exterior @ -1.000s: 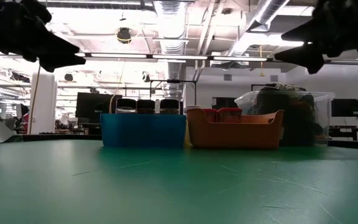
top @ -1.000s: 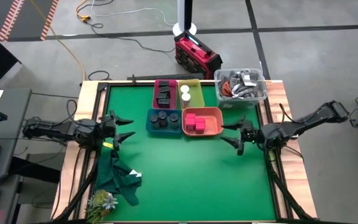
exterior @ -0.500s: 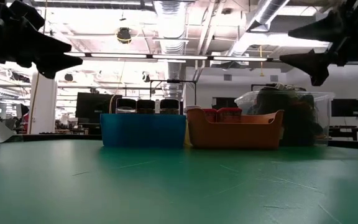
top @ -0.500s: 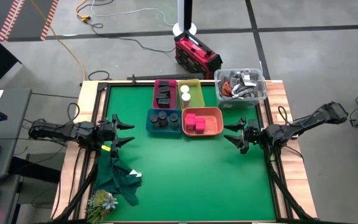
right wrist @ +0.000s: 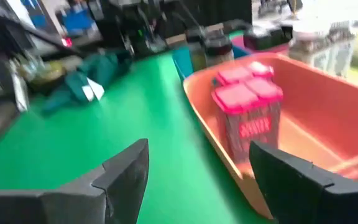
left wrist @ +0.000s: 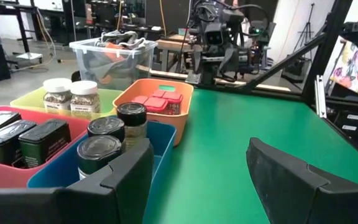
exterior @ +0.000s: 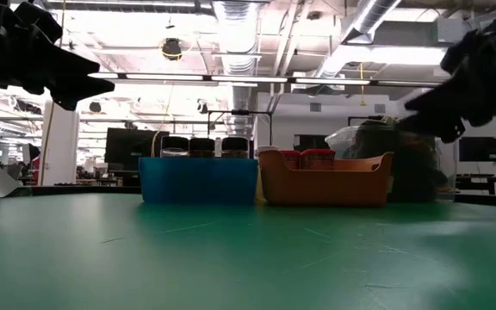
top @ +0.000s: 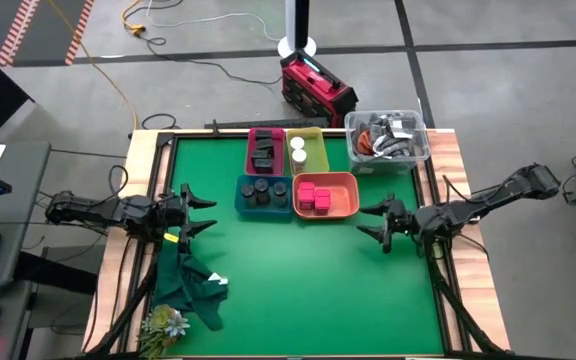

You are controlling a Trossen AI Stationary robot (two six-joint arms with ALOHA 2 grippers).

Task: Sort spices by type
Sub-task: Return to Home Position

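The spices sit sorted in four trays at the far middle of the table (top: 298,290): tins (top: 264,150) in the pink tray (top: 251,150), white-topped jars (top: 298,149) in the yellow-green tray (top: 314,152), dark round jars (top: 263,192) in the blue tray (top: 238,195), and red cubes (top: 313,195) in the orange tray (top: 351,195). The left hand (top: 206,212) hangs spread wide and empty over the table's left side, apart from the blue tray. The right hand (top: 363,221), also wide and empty, hangs near the orange tray's right side.
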